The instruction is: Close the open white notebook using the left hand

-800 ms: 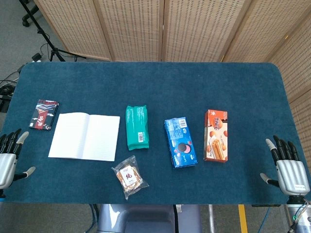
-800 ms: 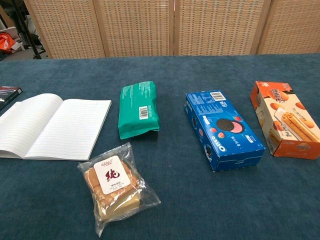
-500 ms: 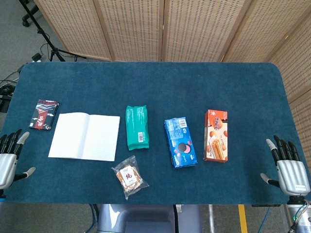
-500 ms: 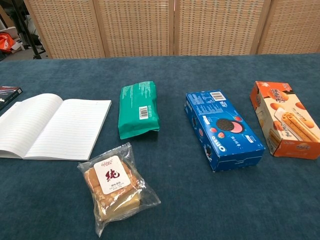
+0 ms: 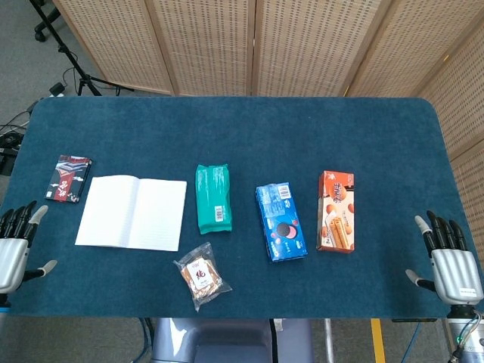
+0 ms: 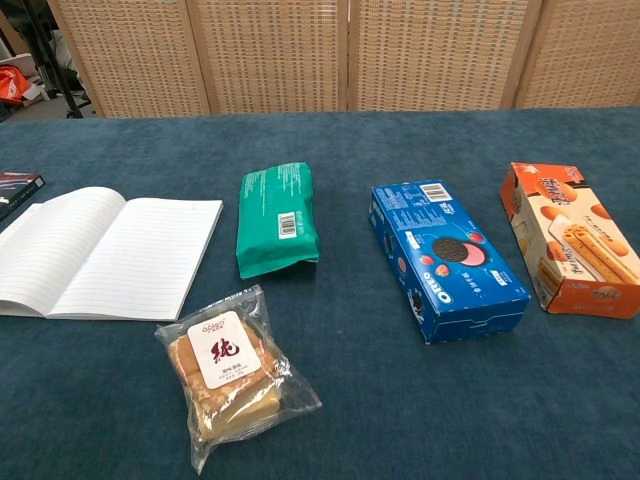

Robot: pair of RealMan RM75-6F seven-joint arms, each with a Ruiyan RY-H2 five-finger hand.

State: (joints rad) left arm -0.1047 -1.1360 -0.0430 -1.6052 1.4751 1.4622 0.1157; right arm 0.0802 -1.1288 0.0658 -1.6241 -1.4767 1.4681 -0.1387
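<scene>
The white notebook (image 5: 132, 212) lies open and flat on the blue table, its lined pages facing up; the chest view shows the notebook (image 6: 105, 252) at the left. My left hand (image 5: 13, 248) hovers at the table's front left corner, left of the notebook and apart from it, fingers spread and holding nothing. At the front right corner my right hand (image 5: 450, 262) is likewise spread and empty. Neither hand shows in the chest view.
A dark snack pack (image 5: 69, 178) lies left of the notebook. To its right sit a green pouch (image 5: 212, 197), a blue Oreo box (image 5: 280, 221) and an orange biscuit box (image 5: 336, 210). A clear bag of cakes (image 5: 201, 274) lies near the front edge.
My left hand has not moved. Everything else stays as it was.
</scene>
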